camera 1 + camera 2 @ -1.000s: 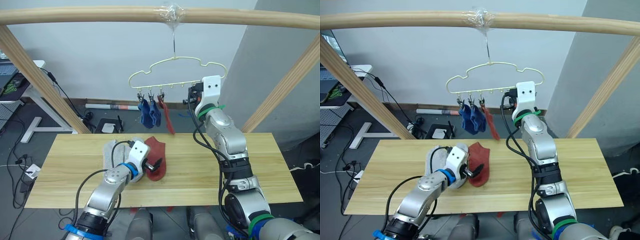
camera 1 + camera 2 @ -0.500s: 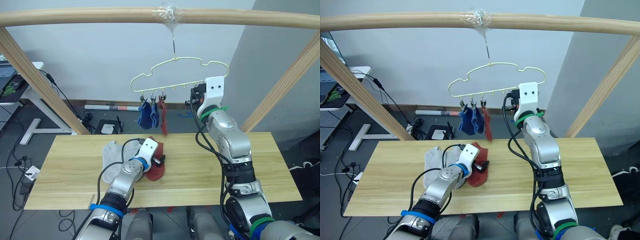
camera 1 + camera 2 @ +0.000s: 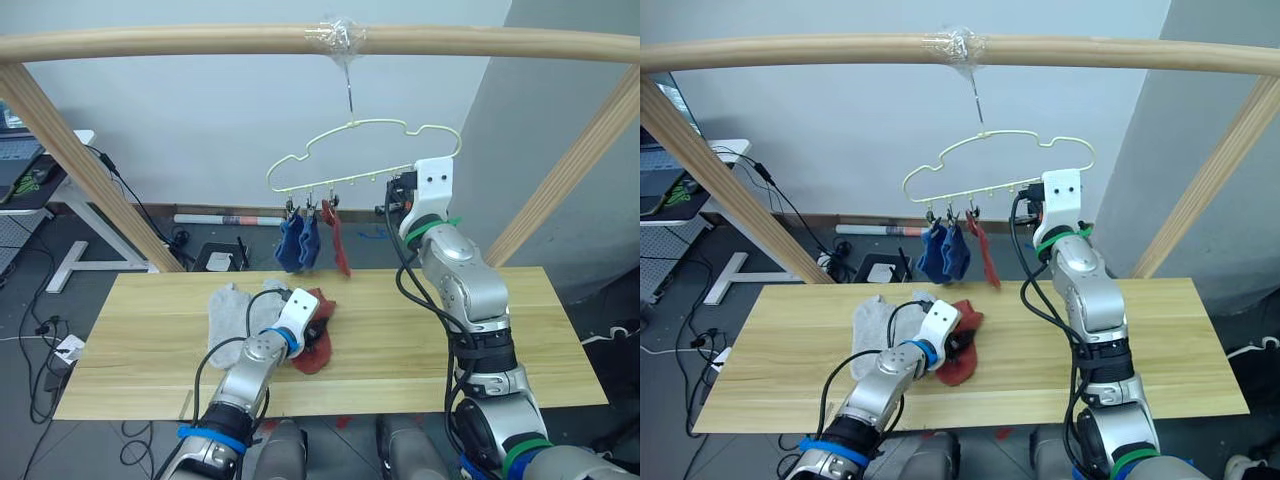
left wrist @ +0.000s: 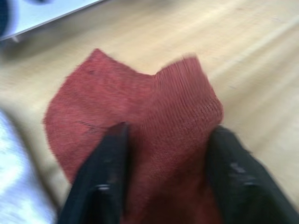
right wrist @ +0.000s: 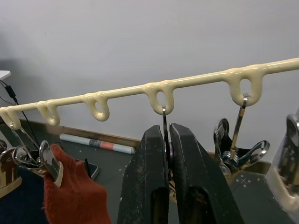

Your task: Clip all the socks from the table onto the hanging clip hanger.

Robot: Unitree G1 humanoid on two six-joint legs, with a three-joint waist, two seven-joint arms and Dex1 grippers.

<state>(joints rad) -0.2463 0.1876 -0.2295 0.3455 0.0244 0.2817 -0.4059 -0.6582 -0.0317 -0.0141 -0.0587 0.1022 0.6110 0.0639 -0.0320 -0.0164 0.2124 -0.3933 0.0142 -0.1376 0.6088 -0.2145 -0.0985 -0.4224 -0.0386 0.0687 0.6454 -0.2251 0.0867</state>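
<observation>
Left wrist view puts your left gripper (image 4: 161,172) over the red sock (image 4: 140,140) on the bench (image 4: 243,60), fingers spread on either side of the cuff, not yet closed. It's soft, light knit; pinch one edge of the cuff so it hangs free. Your right gripper (image 5: 168,140) is pinched on a clip (image 5: 165,122) of the hanger (image 5: 154,86).
</observation>
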